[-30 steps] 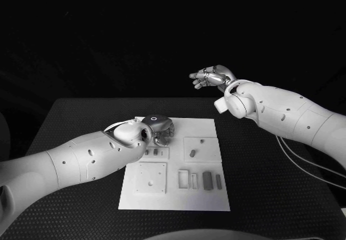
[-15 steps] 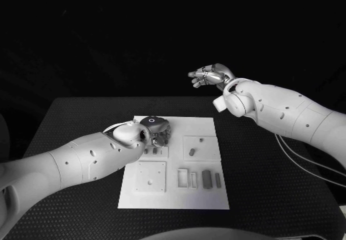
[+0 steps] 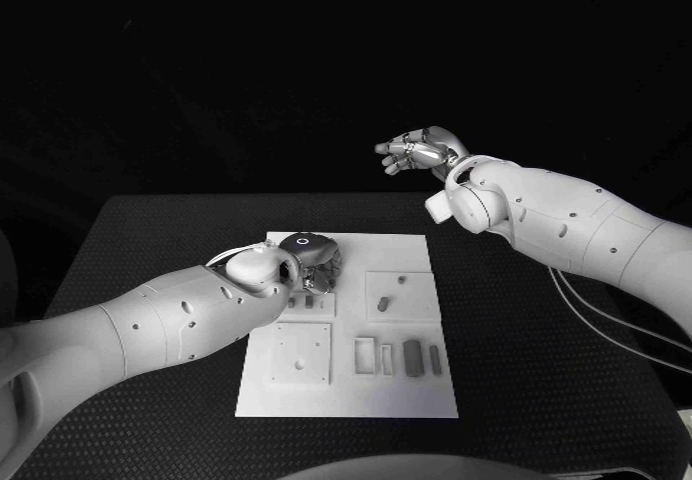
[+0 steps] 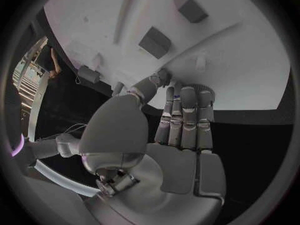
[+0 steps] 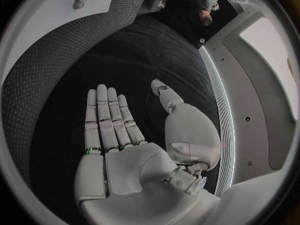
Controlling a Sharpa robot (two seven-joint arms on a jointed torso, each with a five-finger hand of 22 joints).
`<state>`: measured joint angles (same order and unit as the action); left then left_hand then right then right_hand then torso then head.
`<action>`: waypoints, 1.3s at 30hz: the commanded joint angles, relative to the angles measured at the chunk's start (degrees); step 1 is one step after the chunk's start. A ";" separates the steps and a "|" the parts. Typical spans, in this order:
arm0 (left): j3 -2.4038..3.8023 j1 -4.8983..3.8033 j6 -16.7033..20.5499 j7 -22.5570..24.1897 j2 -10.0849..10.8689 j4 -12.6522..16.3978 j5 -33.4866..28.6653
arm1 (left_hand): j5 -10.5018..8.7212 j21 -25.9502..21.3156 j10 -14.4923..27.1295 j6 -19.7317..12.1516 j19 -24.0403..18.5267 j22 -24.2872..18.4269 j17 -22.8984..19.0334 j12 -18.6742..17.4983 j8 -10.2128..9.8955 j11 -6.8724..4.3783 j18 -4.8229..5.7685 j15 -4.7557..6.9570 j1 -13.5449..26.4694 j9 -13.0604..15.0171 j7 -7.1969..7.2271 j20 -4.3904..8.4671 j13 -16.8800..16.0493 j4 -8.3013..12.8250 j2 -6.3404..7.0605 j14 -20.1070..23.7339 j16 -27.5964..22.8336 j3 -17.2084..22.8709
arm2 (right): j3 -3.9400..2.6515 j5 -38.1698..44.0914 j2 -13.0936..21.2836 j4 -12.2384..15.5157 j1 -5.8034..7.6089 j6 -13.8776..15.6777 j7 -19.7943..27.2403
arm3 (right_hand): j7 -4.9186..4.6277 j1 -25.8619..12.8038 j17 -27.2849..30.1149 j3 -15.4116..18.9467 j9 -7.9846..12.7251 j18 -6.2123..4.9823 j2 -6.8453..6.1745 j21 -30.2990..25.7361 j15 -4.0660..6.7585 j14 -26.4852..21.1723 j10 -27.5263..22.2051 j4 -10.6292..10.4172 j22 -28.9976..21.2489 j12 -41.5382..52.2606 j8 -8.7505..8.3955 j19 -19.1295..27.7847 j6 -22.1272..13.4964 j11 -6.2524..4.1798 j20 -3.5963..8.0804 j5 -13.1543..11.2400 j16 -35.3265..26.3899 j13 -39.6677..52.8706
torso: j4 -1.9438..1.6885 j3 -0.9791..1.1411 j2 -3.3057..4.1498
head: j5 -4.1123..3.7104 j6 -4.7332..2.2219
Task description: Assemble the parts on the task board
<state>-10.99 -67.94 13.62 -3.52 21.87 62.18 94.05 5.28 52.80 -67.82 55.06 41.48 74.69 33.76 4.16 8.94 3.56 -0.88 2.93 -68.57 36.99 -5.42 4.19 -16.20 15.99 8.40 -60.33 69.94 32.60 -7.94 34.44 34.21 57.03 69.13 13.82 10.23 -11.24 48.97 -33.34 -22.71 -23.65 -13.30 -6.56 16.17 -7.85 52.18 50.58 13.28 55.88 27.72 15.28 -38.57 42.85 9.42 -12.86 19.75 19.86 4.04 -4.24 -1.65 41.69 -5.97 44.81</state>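
Your left hand (image 3: 315,262) hovers over the far left part of the white board (image 3: 351,395), fingers curled, holding nothing. Your right hand (image 3: 420,152) hangs raised beyond the table (image 3: 130,250), fingers flat and empty; small parts (image 3: 414,358) sit in the board's near row.

Looks like a robotics lab bench: flat white rectangular task board (image 3: 348,395) on a black textured table (image 3: 144,260), dark backdrop behind, white cables (image 3: 620,335) trailing off the arm.

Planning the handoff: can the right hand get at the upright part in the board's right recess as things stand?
Probably yes: the right hand is open and raised beyond the task board, the part stands uncovered, and the left hand works further left.
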 commanded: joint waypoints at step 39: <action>-0.24 0.62 1.67 1.76 0.05 0.32 -2.04 | 0.82 1.73 -9.19 6.41 4.87 0.69 -1.17 2.01 4.04 -1.67 -1.23 1.54 -2.97 -0.92 -0.44 5.58 -1.09 0.59 -4.92 -5.01 3.95 1.22 | -0.01 0.04 -0.17 0.10 -0.01 -0.77 0.50 | -1.84 -0.12 -0.11 0.17 0.10 -0.61 0.51 -0.44 -0.23 -0.13 0.25 -0.38 0.12 -0.24 0.39 0.08 -0.43 0.15 -0.21 0.20 -0.34 -0.07 | -0.11 -0.05 -0.04 | -0.19 0.08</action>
<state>-11.04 -67.66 13.71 -2.51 21.76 62.21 93.24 5.94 54.34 -76.19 61.11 45.98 74.93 32.62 5.72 12.65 2.34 -1.40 3.95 -70.36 35.96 -5.92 5.42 -16.72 16.46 4.44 -64.46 73.66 33.55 -7.94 34.44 34.04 57.02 69.13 13.77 10.24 -11.24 48.97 -33.37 -22.55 -23.61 -13.30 -6.56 15.96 -7.84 52.19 50.58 13.12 55.92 27.72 15.28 -38.57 42.85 9.42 -12.86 19.75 19.86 4.04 -4.28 -1.68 41.68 -6.17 44.96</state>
